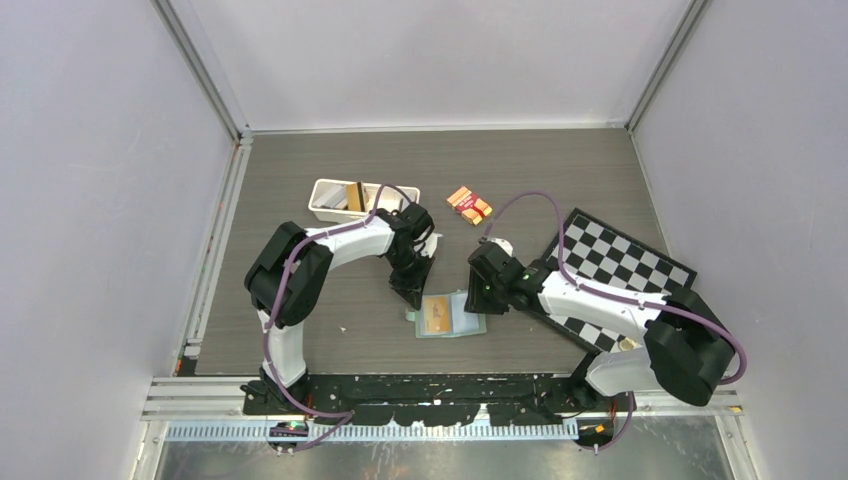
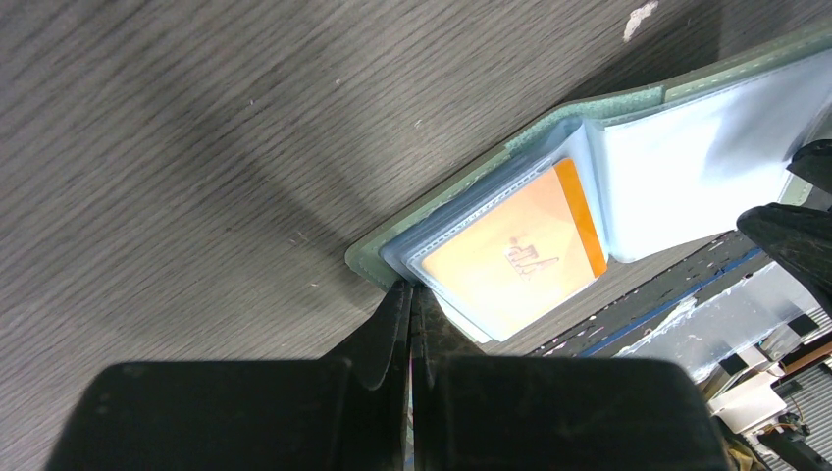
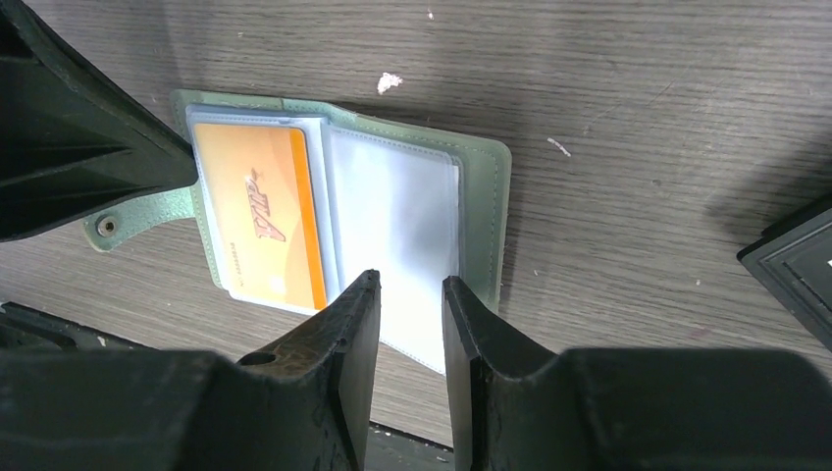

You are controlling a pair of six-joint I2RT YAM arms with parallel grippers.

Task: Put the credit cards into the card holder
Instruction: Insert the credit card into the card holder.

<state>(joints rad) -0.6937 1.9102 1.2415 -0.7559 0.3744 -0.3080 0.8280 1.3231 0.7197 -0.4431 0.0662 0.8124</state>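
Right gripper (image 3: 410,289) jaws apart over clear sleeve (image 3: 392,206), left gripper (image 2: 410,299) pressed together at card holder (image 3: 483,216) corner; could crumple sleeve if closed askew.

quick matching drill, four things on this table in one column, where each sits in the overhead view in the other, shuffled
Things:
1. sage-green folding card holder
2. long white rectangular tray
3. black-and-white chequered board
4. orange-and-red banded packet

Places:
a. far middle, lying alone
b. right side
c. near middle, lying open
d. far left

Pairs: 1-c, 2-d, 3-b, 4-a
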